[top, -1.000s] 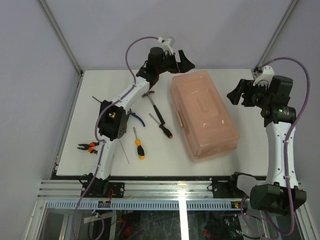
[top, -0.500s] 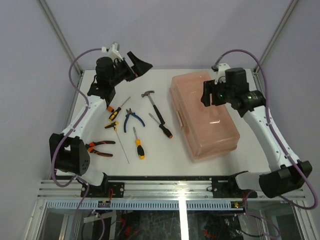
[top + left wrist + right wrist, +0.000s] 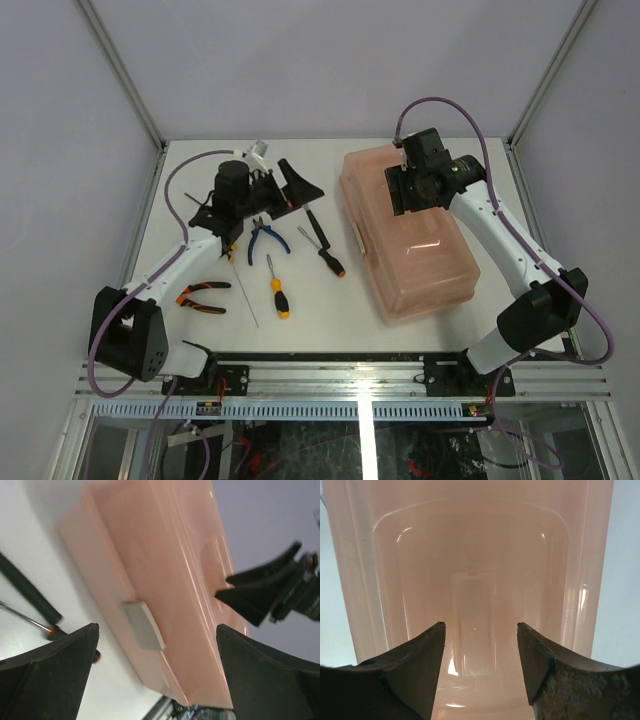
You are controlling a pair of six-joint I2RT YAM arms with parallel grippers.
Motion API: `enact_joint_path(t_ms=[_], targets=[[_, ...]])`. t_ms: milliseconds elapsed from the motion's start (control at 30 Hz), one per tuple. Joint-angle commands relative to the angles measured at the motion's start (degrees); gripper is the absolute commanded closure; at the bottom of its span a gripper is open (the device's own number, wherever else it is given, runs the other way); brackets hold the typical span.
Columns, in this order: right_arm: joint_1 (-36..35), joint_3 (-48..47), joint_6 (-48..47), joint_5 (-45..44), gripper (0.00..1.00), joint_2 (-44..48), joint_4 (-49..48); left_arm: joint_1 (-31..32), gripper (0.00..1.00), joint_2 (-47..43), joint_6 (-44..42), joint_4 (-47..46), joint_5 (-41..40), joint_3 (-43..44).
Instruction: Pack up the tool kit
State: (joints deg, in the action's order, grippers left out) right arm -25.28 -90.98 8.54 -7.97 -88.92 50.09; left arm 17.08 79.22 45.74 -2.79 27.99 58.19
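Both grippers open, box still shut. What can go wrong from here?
The salmon-pink translucent plastic toolbox is closed; the right gripper hangs open over its lid, not the grey latch on its side, so gripping there may only drag the box. A dragged box could shove the black-and-orange screwdriver beside it.

A: What is seen beneath everything?

B: A white table top [image 3: 330,322] is seen. Its near edge is bordered by a slotted aluminium rail [image 3: 330,375].

A: And what is shown around it?

B: Pale lilac-grey walls [image 3: 330,60] are shown at the far side and on both flanks. They are joined by slanted metal corner posts, one at the left [image 3: 120,72] and one at the right [image 3: 548,72]. Below the rail, a perforated metal strip [image 3: 300,410] is made out above a dark panel [image 3: 290,450], on which a bright reflection is caught.
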Motion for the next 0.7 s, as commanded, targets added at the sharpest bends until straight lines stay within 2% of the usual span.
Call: enact_joint_path(t_ms=[0,133,300,433,667], targets=[[-0.67,-4.82,3.62,-2.88,0.36,-2.31,6.79,5.98,0.00,1.36,4.70,-4.19,2.18,-1.98],[-0.76,-6.53,4.82,-3.29,0.39,-3.89,11.10,7.99,0.00,4.63,14.14,-12.90,4.92,-6.95],[-0.78,-3.90,5.74,-2.94,0.39,-2.18,11.44,10.30,0.00,11.10,19.97,-30.37,6.91,-13.32],[-0.79,-0.92,6.68,-3.11,0.39,-0.95,11.68,11.57,0.00,16.54,21.35,-38.44,8.09,-12.52],[-0.77,1.48,7.99,-3.14,0.39,0.83,11.51,12.18,0.00,23.80,29.75,-50.04,8.07,-12.39]])
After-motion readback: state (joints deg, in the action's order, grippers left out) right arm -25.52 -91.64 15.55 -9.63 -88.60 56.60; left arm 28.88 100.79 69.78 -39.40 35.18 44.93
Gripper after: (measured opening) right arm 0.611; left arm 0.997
